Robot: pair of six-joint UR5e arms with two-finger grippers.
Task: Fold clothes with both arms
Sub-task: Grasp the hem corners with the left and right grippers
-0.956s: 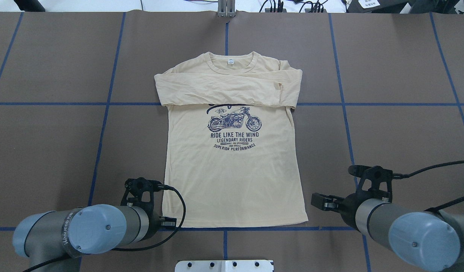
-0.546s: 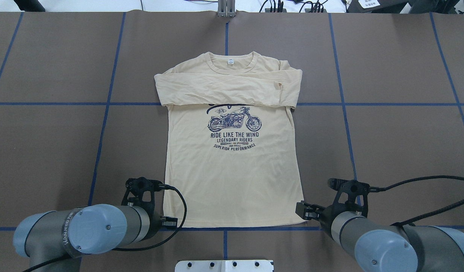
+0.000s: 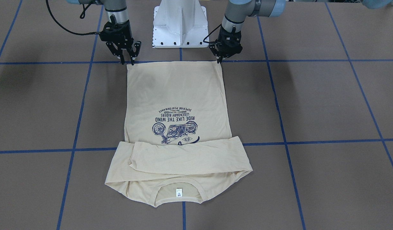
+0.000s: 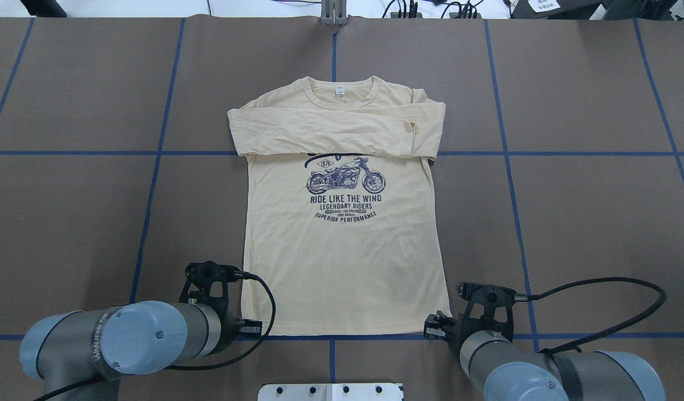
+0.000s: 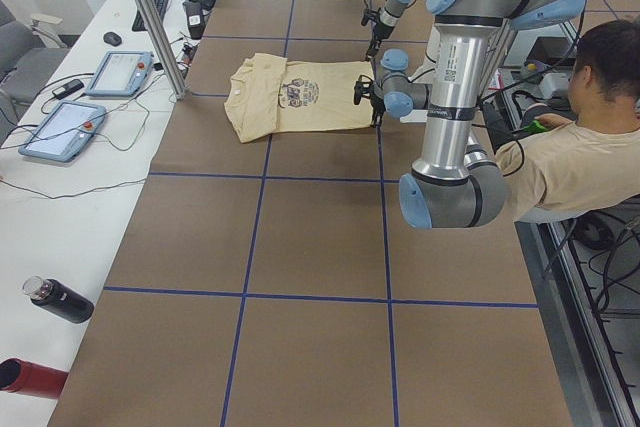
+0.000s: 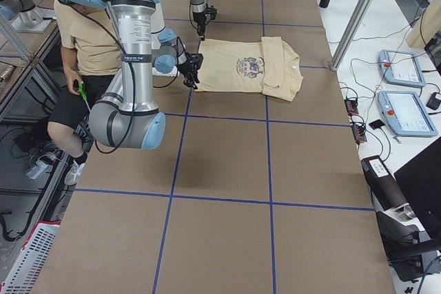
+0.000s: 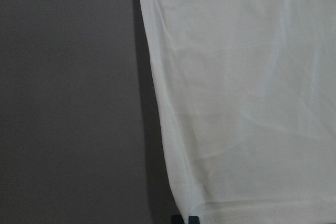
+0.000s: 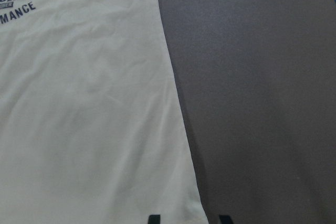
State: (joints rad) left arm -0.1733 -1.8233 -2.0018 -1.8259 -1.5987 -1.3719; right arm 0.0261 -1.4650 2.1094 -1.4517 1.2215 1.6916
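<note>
Brown, blue-taped table (image 4: 69, 223) under flat T-shirt (image 4: 342, 267); left tool (image 3: 220, 60) tight on its hem corner, right tool (image 3: 127, 60) agape.

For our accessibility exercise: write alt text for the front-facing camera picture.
A cream long-sleeved T-shirt lies flat on a brown table, sleeves folded across its chest. The left gripper looks closed on one hem corner; the right gripper is open at the other.
</note>
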